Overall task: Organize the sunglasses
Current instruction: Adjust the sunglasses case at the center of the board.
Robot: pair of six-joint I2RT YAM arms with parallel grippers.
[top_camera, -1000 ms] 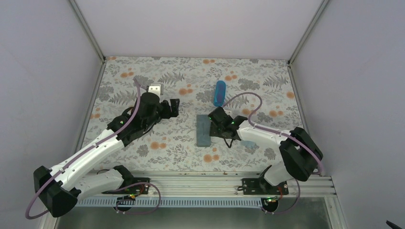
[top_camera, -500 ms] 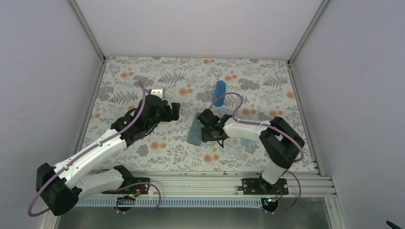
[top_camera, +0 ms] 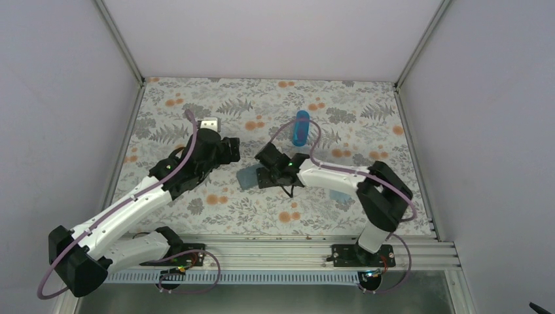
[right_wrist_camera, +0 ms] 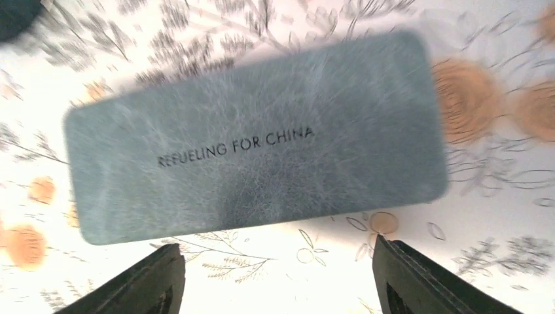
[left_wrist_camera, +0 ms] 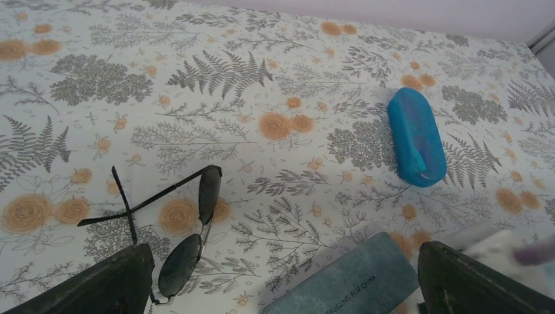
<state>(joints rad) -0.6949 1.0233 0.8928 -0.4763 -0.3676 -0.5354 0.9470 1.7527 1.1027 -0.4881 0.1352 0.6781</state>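
Little looked done: the thin black-framed sunglasses lay unfolded just left of the closed oblong grey felt case, not yet inside it. The left gripper and the right gripper were both spread, holding nothing.

The table is covered with a flower pattern. On it are laid black sunglasses, unfolded, a grey case near them, and a blue case farther off.

Black sunglasses, grey case, blue case, fern-and-orange-flower table.
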